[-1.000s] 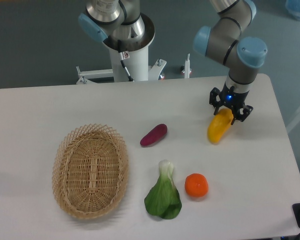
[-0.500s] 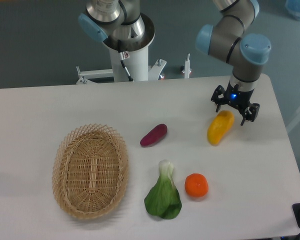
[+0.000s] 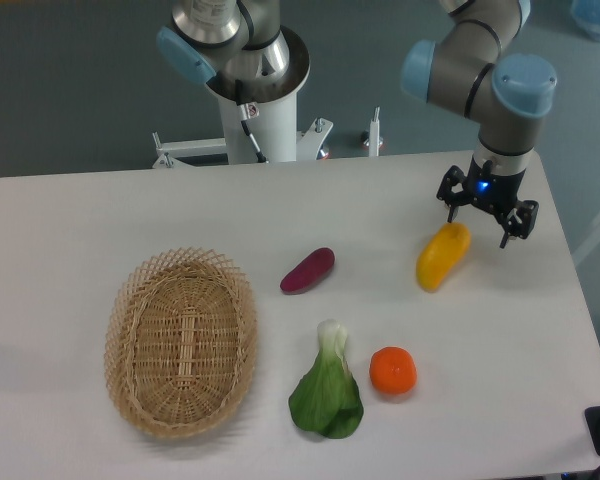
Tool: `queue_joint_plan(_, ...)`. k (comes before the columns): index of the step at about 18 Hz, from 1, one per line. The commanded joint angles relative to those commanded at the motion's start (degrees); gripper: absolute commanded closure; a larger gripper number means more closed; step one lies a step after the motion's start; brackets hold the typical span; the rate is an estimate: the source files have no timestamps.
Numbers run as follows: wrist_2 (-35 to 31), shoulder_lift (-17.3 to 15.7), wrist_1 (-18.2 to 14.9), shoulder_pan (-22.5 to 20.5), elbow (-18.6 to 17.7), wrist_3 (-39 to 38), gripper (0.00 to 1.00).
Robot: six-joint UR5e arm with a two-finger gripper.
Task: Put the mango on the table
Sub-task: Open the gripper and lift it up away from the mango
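Note:
The yellow mango (image 3: 441, 256) lies on the white table (image 3: 100, 220) at the right, its upper end orange-tinged. My gripper (image 3: 486, 214) hangs above and to the right of the mango's upper end, open and empty. Its black fingers (image 3: 508, 222) are spread and clear of the fruit.
A purple sweet potato (image 3: 307, 270) lies left of the mango. A round orange (image 3: 392, 370) and a green bok choy (image 3: 326, 395) sit near the front. A wicker basket (image 3: 180, 340) stands at the left. The table's right edge is close to the gripper.
The gripper let go of the mango, opened, and rose up and to the right. The mango stays lying on the table.

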State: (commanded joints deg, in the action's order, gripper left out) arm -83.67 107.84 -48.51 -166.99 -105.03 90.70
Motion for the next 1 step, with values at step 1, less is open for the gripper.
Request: queue_joint_plan(1,0.0,0.0,0.0,0.0,0.0,0.0,0.00)
